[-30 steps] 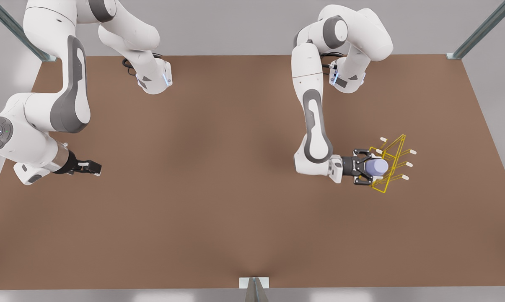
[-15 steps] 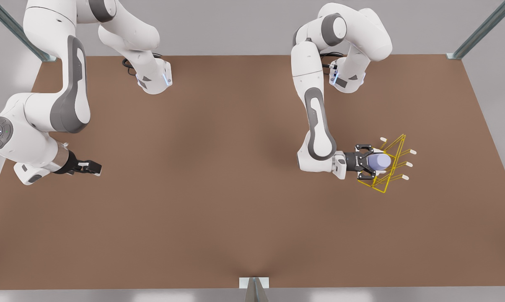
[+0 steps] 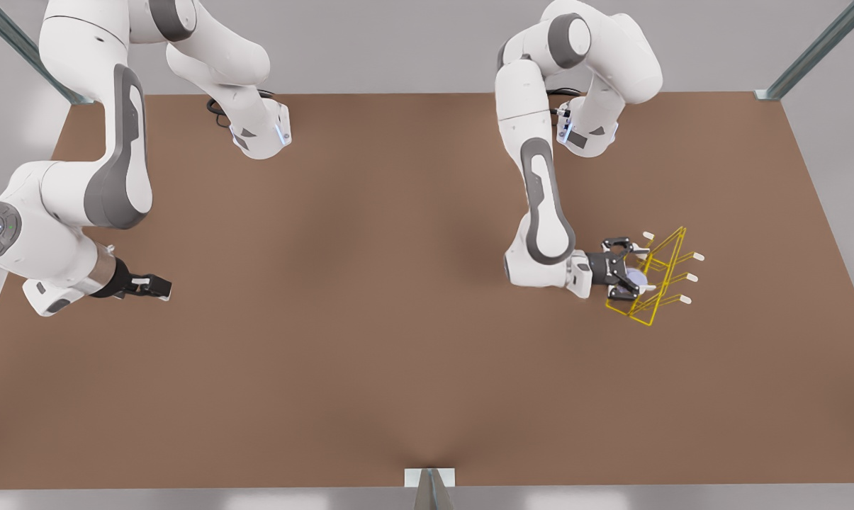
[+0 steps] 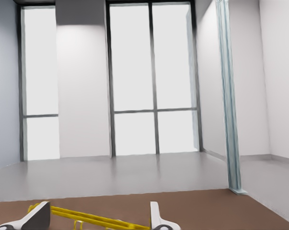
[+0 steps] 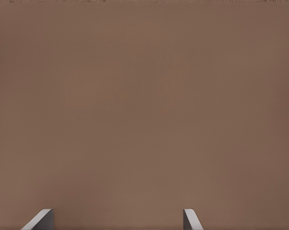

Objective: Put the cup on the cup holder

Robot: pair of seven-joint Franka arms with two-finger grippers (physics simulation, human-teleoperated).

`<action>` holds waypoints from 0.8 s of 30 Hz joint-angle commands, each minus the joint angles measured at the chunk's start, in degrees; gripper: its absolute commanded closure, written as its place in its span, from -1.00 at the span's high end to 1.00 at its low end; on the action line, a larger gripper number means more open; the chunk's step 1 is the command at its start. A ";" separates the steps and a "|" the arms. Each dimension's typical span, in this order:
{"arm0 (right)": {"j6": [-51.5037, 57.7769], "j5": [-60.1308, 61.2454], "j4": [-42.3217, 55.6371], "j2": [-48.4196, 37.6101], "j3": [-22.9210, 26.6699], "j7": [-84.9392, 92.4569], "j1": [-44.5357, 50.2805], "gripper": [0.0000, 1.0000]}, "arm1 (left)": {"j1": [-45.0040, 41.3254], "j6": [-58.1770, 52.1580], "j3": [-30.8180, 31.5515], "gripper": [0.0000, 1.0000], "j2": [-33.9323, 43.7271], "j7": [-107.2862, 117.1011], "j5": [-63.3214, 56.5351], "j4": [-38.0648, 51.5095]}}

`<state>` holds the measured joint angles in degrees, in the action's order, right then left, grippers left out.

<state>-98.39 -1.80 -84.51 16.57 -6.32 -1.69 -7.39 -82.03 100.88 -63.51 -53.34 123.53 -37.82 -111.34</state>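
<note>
**Cup half-seated as my left pincer (image 3: 624,270) lets go at the cup holder (image 3: 664,282)**

My fingers are spread, and the cup (image 3: 636,278) sits low at the holder's near prongs. It could slip to the tabletop (image 3: 370,297) if it isn't hooked, or my withdrawal could snag a wire. My right pincer (image 3: 154,285) waits well apart from the holder, released.

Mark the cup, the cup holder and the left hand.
cup (image 3: 635,277): front view, pale sliver between the fingers.
cup holder (image 3: 664,273): front view, yellow wire frame.
left hand (image 3: 631,268): front view, between its fingertips, at the holder.
</note>
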 commanded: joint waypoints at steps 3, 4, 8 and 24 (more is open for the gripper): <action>-0.05 0.04 0.05 -0.05 -0.01 -0.15 0.00 1.00 | 2.12 -16.03 -3.02 1.00 18.10 -49.20 21.60 21.56; 0.04 0.04 0.05 -0.05 -0.01 -0.15 0.00 1.00 | 7.41 -24.75 -2.93 1.00 18.01 -66.73 34.20 29.85; -0.05 0.04 0.05 -0.05 -0.01 -0.15 0.00 1.00 | 21.88 -30.57 11.26 1.00 24.94 -102.51 50.30 40.92; -0.05 0.04 0.05 -0.05 0.08 -0.15 0.00 1.00 | 73.42 -19.49 67.82 1.00 38.40 -123.71 37.82 36.37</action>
<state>-98.44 -1.79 -84.48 16.59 -6.29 -1.84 -7.39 -8.54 83.20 4.67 -14.45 34.93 0.35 -75.82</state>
